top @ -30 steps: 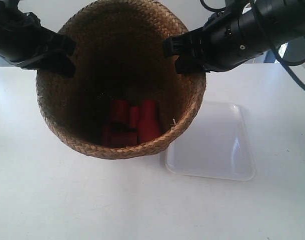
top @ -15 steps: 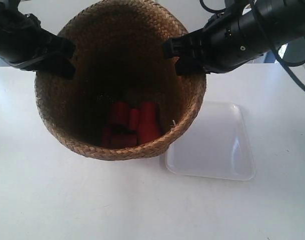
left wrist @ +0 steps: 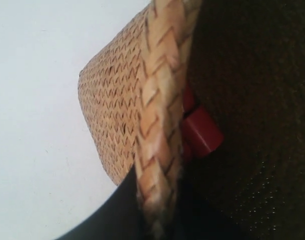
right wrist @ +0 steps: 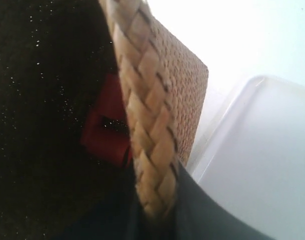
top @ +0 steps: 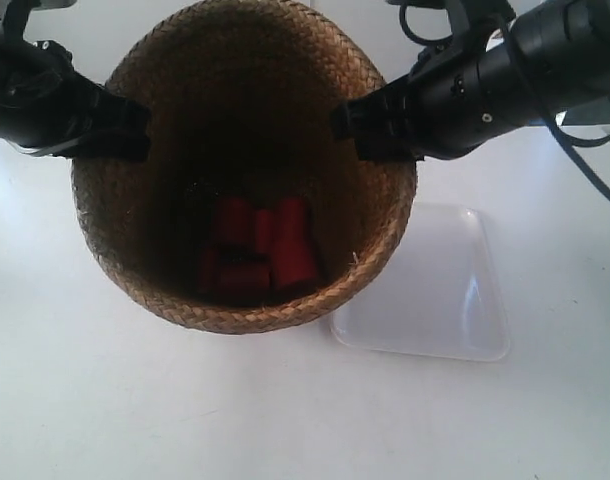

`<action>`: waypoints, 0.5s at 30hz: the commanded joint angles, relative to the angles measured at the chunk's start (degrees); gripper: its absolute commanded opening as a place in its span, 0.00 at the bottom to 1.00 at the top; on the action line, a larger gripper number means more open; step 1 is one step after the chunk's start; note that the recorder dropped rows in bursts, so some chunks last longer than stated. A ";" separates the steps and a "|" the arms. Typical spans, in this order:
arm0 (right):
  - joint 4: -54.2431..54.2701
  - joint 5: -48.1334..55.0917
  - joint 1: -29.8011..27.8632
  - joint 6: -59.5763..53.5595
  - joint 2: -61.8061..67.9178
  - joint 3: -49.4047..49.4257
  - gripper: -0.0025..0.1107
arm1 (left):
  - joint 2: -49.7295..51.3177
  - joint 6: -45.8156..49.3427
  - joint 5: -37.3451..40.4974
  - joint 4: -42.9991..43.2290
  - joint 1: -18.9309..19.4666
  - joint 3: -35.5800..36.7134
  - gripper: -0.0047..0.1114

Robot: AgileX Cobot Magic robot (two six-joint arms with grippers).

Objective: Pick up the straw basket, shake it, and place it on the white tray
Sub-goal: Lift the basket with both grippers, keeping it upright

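A plain white counter (top: 105, 400) fills the scene, matte and bare apart from the task's things. The straw basket (top: 235, 318) is held between the two arms, apparently raised off the counter and tipped so its dark inside shows. It sits left of the white tray (top: 435, 290), with its right side overlapping the tray's left edge in the exterior view. The left gripper (top: 123, 130) and the right gripper (top: 370, 130) each pinch the thick braided rim on opposite sides. In both wrist views the plait passes between the dark fingers, one inside the basket and one outside. The basket is tightly woven in a herringbone pattern, bucket-shaped and narrowing toward the base. It probably weighs little and gives under pressure. The rough, doubled rim looks like its stiffest part and the soundest place to hold. Several red cylindrical pieces (top: 275, 245) lie loose at the bottom and would likely slide and shift the load during a shake. The tray is glossy, shallow and round-cornered, so the basket could skid on it.
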 commanded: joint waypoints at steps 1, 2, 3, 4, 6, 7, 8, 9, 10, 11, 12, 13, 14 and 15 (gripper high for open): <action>0.59 -2.41 0.22 -1.23 -0.55 1.60 0.02 | -1.40 0.57 -2.09 -2.31 -0.72 -0.08 0.04; 0.59 -2.41 0.22 -1.23 -0.55 1.60 0.02 | -1.40 0.57 -1.94 -2.31 -0.72 -0.08 0.04; 0.69 -2.19 0.22 -1.12 -0.49 1.60 0.02 | -1.40 0.57 -1.80 -2.42 -0.72 0.37 0.04; 0.71 -1.98 0.22 -1.13 -0.49 1.60 0.02 | -1.40 0.57 -1.58 -2.53 -0.72 0.63 0.04; 0.95 -2.12 0.22 -0.91 -0.49 1.73 0.02 | -1.40 0.57 -2.34 -2.53 -0.72 1.29 0.04; 0.95 -2.40 0.22 -0.91 -0.49 1.73 0.02 | -1.29 0.57 -2.83 -2.23 -0.72 1.29 0.04; 0.95 -2.59 0.22 -0.91 -0.49 1.73 0.02 | -1.28 0.57 -3.33 -2.10 -0.72 1.29 0.04; 1.07 -0.49 0.22 -0.91 -1.57 0.50 0.02 | -1.76 0.46 -2.23 -2.28 -0.62 0.24 0.04; 1.49 1.14 0.22 -0.91 -2.72 -0.42 0.02 | -2.60 0.48 -0.29 -2.98 -0.48 -0.97 0.04; 2.38 2.78 0.33 -1.54 -4.28 -1.30 0.02 | -3.55 0.60 1.09 -3.67 -0.48 -1.96 0.04; 4.10 3.50 0.92 -2.95 -7.34 -2.44 0.02 | -5.05 0.60 2.93 -5.17 -0.48 -3.13 0.04; 5.05 2.63 1.45 -3.59 -10.47 -2.57 0.02 | -7.04 1.60 4.22 -7.60 -0.48 -3.82 0.04; 5.03 -2.80 1.61 -3.06 -12.94 -0.40 0.02 | -8.58 4.65 1.02 -9.38 -0.48 -2.56 0.04; 4.42 -5.04 1.61 -2.40 -12.78 1.51 0.02 | -8.43 5.23 -1.33 -9.38 -0.48 -1.01 0.04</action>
